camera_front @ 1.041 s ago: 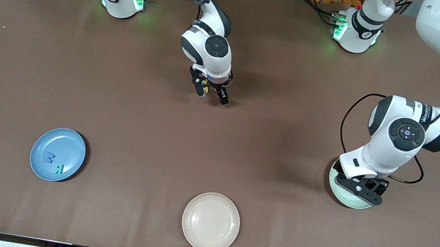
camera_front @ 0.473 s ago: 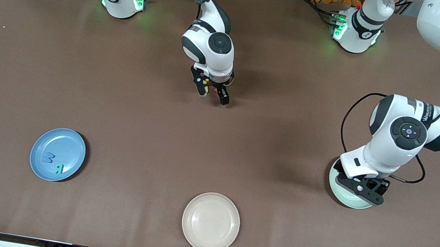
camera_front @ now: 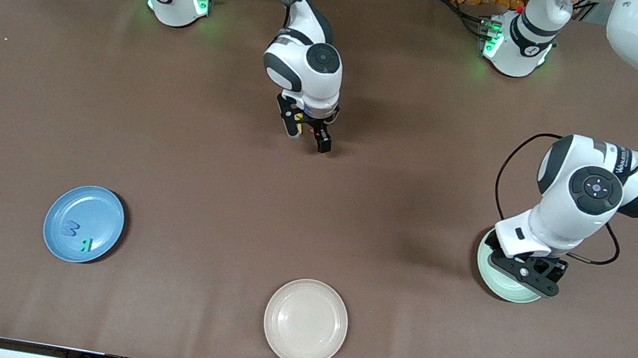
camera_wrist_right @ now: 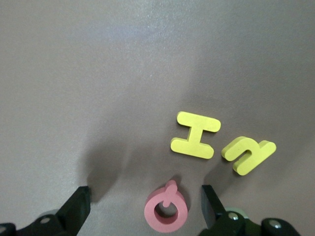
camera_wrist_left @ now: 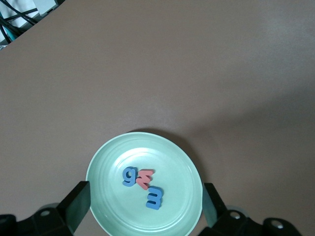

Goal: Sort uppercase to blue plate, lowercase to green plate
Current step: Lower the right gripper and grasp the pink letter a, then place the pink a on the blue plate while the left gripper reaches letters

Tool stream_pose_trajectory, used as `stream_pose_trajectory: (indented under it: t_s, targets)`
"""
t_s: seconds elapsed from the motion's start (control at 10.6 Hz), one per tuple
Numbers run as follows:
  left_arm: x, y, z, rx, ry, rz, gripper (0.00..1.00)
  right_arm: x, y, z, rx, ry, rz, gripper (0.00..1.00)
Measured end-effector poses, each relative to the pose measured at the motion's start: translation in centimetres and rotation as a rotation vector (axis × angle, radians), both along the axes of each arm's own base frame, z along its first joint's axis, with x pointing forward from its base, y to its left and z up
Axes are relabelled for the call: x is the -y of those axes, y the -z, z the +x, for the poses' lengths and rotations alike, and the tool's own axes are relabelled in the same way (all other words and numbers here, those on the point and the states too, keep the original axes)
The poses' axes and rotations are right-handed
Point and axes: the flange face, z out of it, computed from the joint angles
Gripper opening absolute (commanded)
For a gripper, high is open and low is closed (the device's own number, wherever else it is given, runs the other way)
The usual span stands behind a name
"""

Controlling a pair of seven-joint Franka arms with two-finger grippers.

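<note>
Front view: brown table (camera_front: 182,151), both pincers apart, left pincer (camera_front: 525,274) over green plate (camera_front: 491,282).

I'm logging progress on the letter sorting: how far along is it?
Done: the M and R lie on the blue plate; three letters lie in the green plate.
In hand: nothing; the open right gripper hovers over the Q.
Left: Q, H, yellow lowercase letter.
</note>
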Motion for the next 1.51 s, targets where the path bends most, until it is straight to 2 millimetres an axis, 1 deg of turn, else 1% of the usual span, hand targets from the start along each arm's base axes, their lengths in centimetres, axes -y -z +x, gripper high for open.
stream_pose_trajectory:
  t_s: [0.38, 0.47, 0.57, 0.66, 0.85, 1.14, 1.32, 1.51]
  targets:
    - [-0.03, 0.14, -0.09, -0.005, 0.000, 0.001, 1.00, -0.05, -0.03, -0.03, 0.000, 0.000, 0.001, 1.00]
    - [-0.03, 0.19, -0.12, -0.006, -0.001, 0.002, 1.00, -0.07, -0.03, -0.05, 0.001, 0.000, 0.001, 0.92]
    - [-0.03, 0.21, -0.13, -0.007, 0.000, 0.002, 1.00, -0.09, -0.03, -0.06, 0.001, 0.000, 0.001, 0.43]
    - [-0.01, 0.24, -0.15, -0.008, 0.000, 0.002, 1.00, -0.10, -0.04, -0.07, 0.001, 0.000, 0.002, 0.00]
    - [0.01, 0.36, -0.23, -0.011, 0.000, 0.003, 1.00, -0.18, -0.10, -0.11, 0.002, -0.002, 0.004, 0.00]
    - [0.01, 0.48, -0.29, -0.013, 0.000, 0.003, 1.00, -0.56, -0.78, -0.36, 0.005, -0.009, 0.008, 0.00]
    - [0.01, 0.54, -0.32, -0.015, 0.000, 0.003, 1.00, -0.57, -0.76, -0.36, 0.005, -0.010, 0.008, 0.00]
    - [0.01, 0.55, -0.33, -0.015, 0.001, 0.003, 1.00, -0.54, -0.99, 0.01, 0.013, -0.023, 0.012, 0.00]
